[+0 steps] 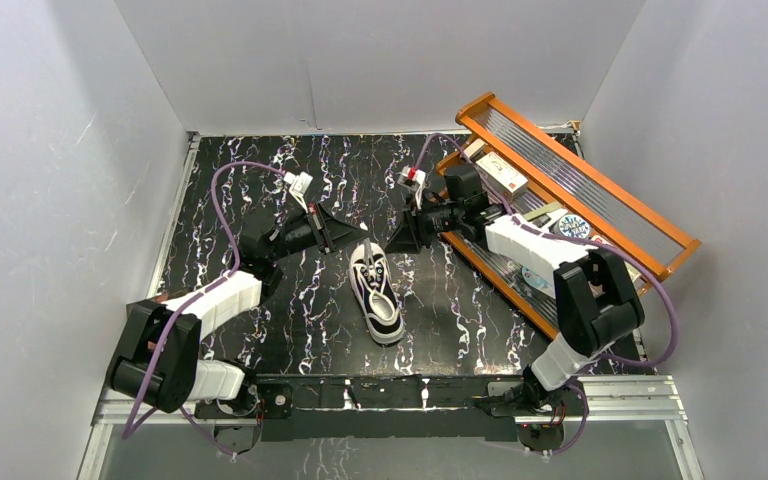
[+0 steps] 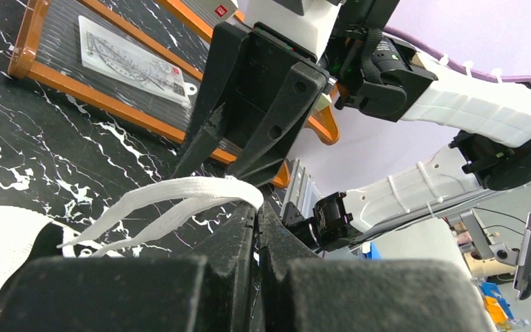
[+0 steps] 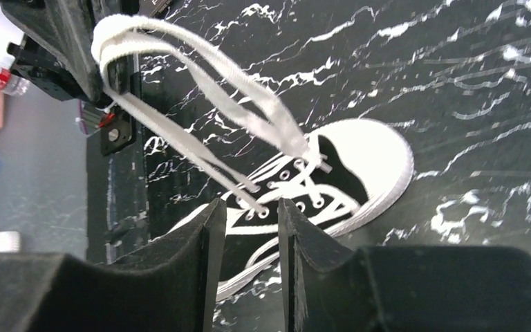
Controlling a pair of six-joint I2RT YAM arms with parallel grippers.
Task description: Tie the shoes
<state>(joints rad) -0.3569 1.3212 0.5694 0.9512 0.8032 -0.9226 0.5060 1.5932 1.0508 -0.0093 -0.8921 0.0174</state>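
The shoe (image 1: pixel 377 292), a black low-top sneaker with a white sole and toe cap, lies in the middle of the marbled table; the right wrist view also shows the shoe (image 3: pixel 349 173). Both white laces (image 3: pixel 180 90) rise from its eyelets in a loop (image 2: pixel 180 197). My left gripper (image 2: pixel 257 207) is shut on the top of that loop, just left of the shoe's far end (image 1: pixel 348 238). My right gripper (image 3: pixel 250 207) faces it from the right (image 1: pixel 398 240), a short way off. Its jaws stand apart above the shoe, with nothing between them.
An orange-framed tray (image 1: pixel 600 180) with ribbed panels and a few packets lies tilted at the back right, under the right arm; its rim (image 2: pixel 110 108) shows behind the right gripper in the left wrist view. White walls close in the table on three sides.
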